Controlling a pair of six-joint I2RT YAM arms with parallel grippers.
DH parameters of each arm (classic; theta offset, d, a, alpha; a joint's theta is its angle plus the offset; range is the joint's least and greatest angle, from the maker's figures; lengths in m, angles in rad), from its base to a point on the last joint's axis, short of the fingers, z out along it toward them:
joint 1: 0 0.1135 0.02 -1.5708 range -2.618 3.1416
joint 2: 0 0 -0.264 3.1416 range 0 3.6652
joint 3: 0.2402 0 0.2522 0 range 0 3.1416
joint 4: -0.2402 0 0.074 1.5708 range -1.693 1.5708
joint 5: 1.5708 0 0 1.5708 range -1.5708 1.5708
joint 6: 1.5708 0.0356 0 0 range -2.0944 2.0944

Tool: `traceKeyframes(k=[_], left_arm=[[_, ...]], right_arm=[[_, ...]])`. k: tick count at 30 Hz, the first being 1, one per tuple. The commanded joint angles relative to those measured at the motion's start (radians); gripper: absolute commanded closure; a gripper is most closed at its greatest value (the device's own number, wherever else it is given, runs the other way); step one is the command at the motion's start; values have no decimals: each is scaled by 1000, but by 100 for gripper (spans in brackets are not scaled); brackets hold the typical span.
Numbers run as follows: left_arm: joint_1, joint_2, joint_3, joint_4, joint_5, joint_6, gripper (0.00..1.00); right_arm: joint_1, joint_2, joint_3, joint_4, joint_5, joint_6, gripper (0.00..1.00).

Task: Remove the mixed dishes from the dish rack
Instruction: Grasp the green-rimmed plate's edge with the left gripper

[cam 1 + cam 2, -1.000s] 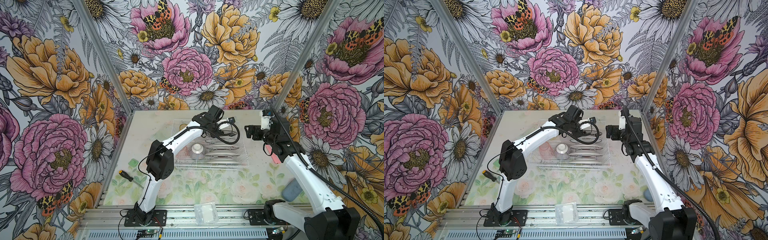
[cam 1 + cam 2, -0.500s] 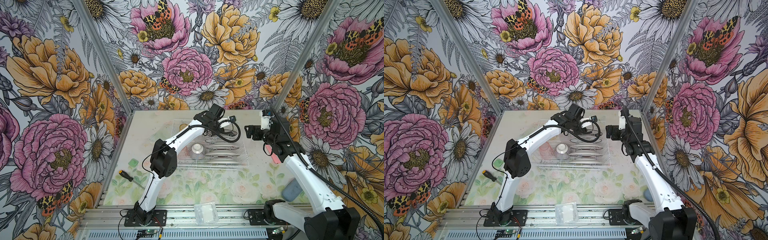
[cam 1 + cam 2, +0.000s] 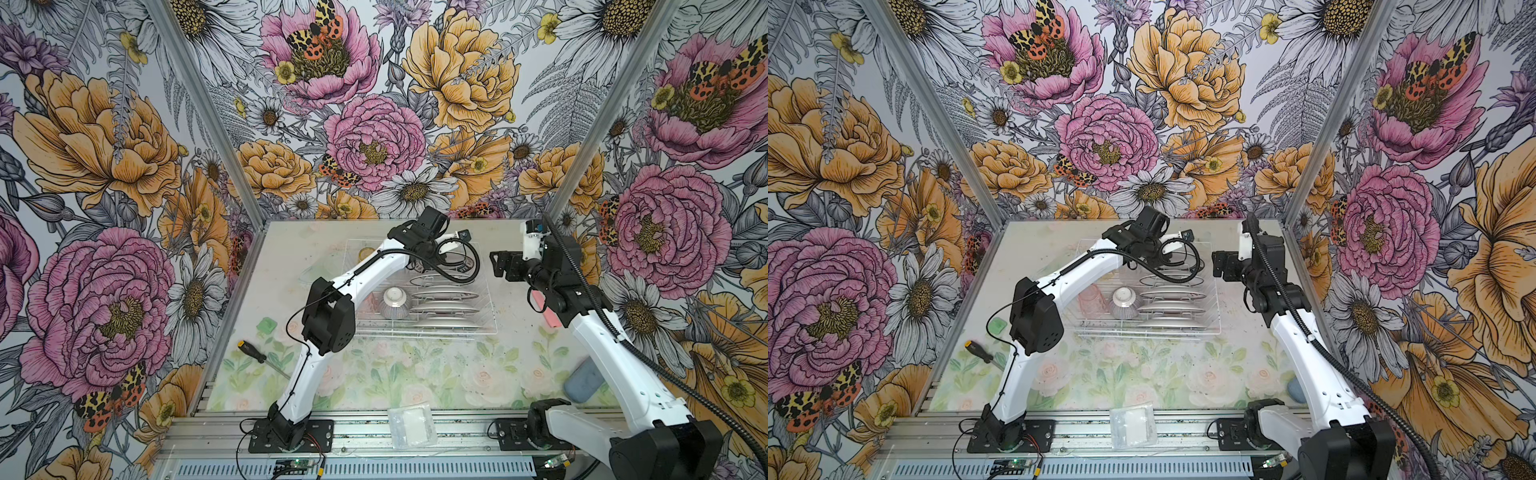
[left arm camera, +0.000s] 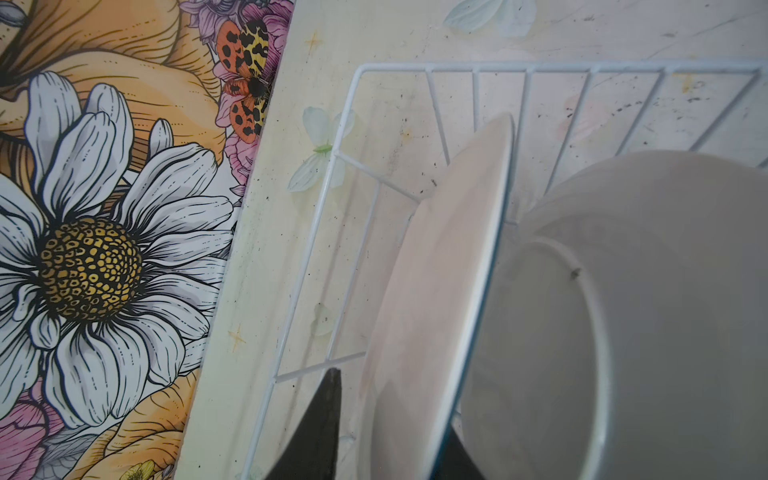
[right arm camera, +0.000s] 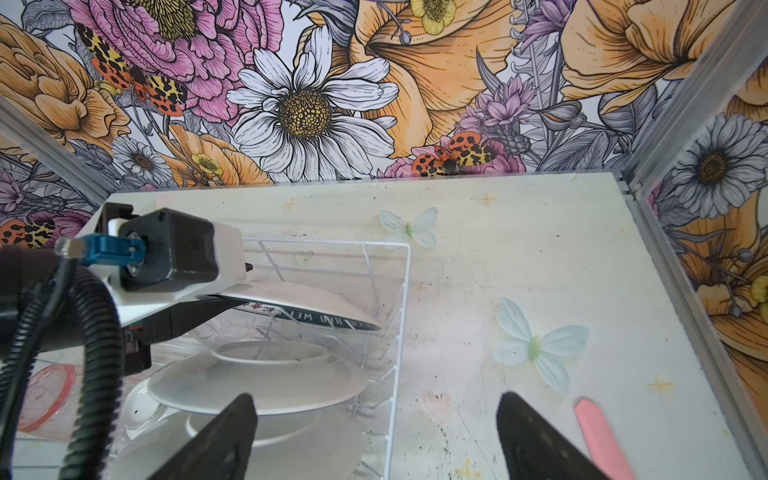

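The dish rack [image 3: 490, 328] [image 3: 1214, 328], a white wire basket, stands at the back of the table. Several white plates [image 3: 444, 307] [image 3: 1169, 309] stand on edge in it beside an upturned ribbed bowl [image 3: 394, 301] [image 3: 1124, 301]. A pink tumbler [image 3: 1090, 301] and a yellow tumbler [image 3: 366, 253] are also inside. My left gripper [image 3: 453, 253] [image 4: 395, 403] reaches over the rack's back end. It is closing on the rearmost plate [image 4: 449, 270] [image 5: 316, 307], one finger on each face. My right gripper [image 3: 498, 264] [image 5: 374, 399] hovers open just right of the rack [image 5: 405, 291], holding nothing.
A screwdriver [image 3: 253, 351] and a small green piece [image 3: 266, 325] lie at the left of the table. A plastic bag [image 3: 411, 426] sits on the front rail. A blue-grey object [image 3: 584, 384] and a pink bar [image 5: 598, 436] lie near the right wall.
The left gripper's jaws have narrowed onto the rearmost plate, and the left arm has shifted slightly toward the back. The right arm has stayed still.
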Motion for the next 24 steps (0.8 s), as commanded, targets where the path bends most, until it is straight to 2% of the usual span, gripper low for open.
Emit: traceKeyframes(k=[1,7,18,24], left_arm=[[5,25,27,42,-51,19,74],[-4,28,12,88,-108,47,79],[-10,42,1,133,-140,66,85],[-12,34,-26,183,-155,66,96]], right_arm=[[1,-21,-11,2,-10,-6,8],[1,-27,-11,2,-5,-6,8],[2,-39,-19,4,-4,-2,8],[1,-43,-23,5,0,2,8]])
